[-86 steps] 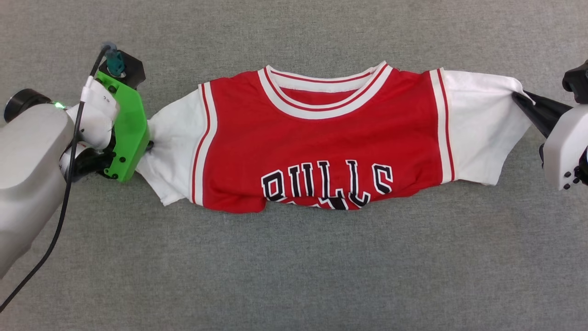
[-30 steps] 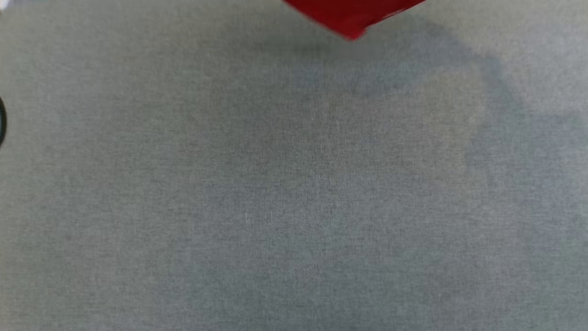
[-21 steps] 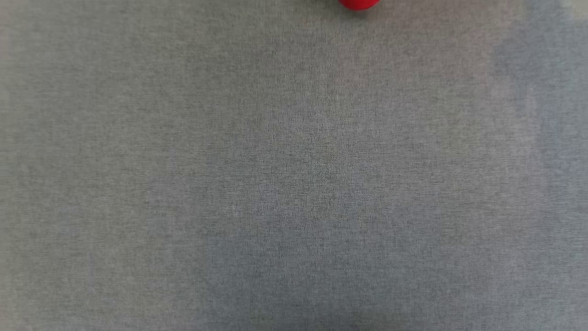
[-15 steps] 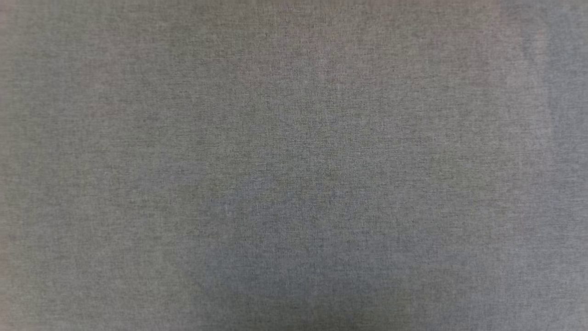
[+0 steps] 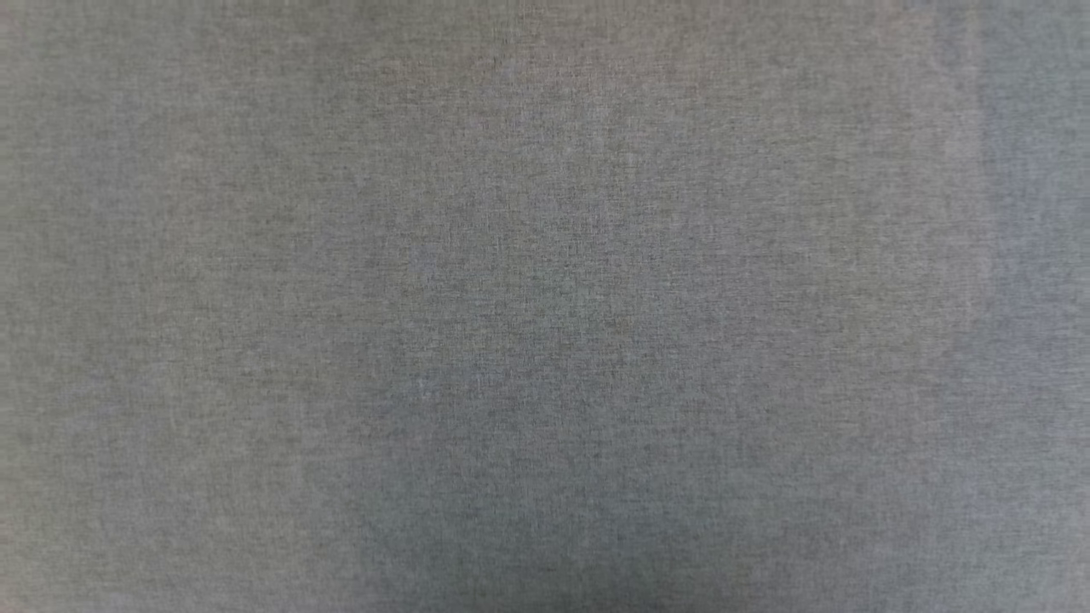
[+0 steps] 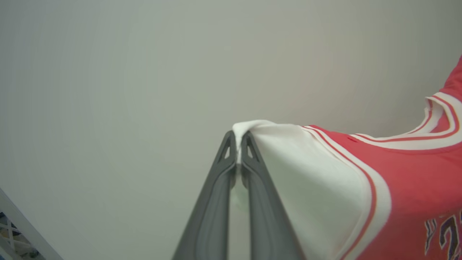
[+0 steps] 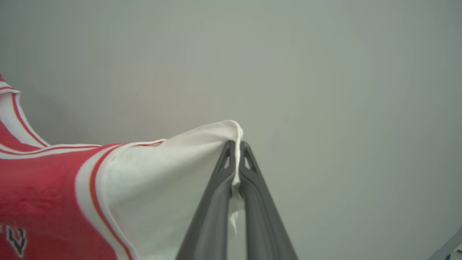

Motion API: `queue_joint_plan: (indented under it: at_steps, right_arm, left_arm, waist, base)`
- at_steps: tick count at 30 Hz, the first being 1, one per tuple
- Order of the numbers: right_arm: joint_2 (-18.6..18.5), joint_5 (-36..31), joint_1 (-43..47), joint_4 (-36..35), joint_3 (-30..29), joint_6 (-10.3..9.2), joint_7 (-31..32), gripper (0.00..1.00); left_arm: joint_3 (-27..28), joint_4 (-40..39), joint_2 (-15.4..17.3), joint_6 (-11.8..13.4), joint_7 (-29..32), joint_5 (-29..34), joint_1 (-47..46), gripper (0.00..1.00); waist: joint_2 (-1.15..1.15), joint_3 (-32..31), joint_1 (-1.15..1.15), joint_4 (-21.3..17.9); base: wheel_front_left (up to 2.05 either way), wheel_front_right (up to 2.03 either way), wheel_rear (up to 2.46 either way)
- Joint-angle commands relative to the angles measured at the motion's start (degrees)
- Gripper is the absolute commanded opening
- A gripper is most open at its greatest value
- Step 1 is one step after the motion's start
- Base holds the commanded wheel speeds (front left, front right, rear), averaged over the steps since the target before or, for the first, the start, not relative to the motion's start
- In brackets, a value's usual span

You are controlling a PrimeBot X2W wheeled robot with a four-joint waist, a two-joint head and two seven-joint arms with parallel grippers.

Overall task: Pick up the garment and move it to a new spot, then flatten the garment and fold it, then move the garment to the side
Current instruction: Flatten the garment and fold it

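Head view: grey woven surface (image 5: 545, 306), slightly soft in focus, with darker shading at the near centre.

Left wrist view: the left gripper (image 6: 238, 139) had its two dark fingers pressed together on a pinch of the white left sleeve (image 6: 306, 173). A sliver of white cloth showed in the slit between the fingers. From that pinch the garment (image 6: 404, 169) ran rightward, first sleeve, then red-white striped armhole trim (image 6: 375, 191), then the red body. Dark white-outlined characters (image 6: 444, 231) sat at the near right edge. The striped collar band (image 6: 436, 126) lay farther off at the right.

Right wrist view: the right gripper (image 7: 236, 148) was likewise clamped on the white right sleeve (image 7: 162, 180), with the sleeve hem folded over the fingertips. The red body extended leftward from there.

Beyond both grippers: plain pale backdrop (image 6: 108, 90). I could not tell whether the hem touched anything below.
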Motion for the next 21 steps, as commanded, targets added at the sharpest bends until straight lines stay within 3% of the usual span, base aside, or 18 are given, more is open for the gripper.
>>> queue_joint_plan:
  at_steps: [1,7,14,21]
  right_arm:
    - [0.25,0.91,2.91,0.55,0.93,-0.04,-0.78,0.0]
    - [0.7,5.28,14.65,-1.69,4.59,-0.04,-2.6,0.0]
    - [-0.3,9.81,31.23,-9.15,7.37,-0.04,-2.97,0.0]
    - [-2.73,11.23,50.08,-17.4,6.26,-0.04,-2.99,0.0]
  left_arm:
    - [0.04,-0.07,0.07,-0.08,-0.6,-0.5,3.54,0.0]
    - [1.67,-4.42,1.23,1.27,-1.23,-1.72,17.23,0.0]
    - [6.19,-16.52,4.65,5.68,-1.27,-1.62,39.78,0.0]
    - [9.04,-27.3,7.69,10.14,-1.27,-2.03,64.12,0.0]
  waist:
    - [0.0,-1.9,-0.01,-0.09]
    - [0.0,-7.06,-0.01,0.08]
    - [0.0,-13.55,-0.01,0.41]
    - [0.0,-20.28,-0.01,-0.11]
  base:
    - [0.0,0.0,0.0]
    - [0.0,0.0,0.0]
    - [0.0,0.0,0.0]
    - [0.0,0.0,0.0]
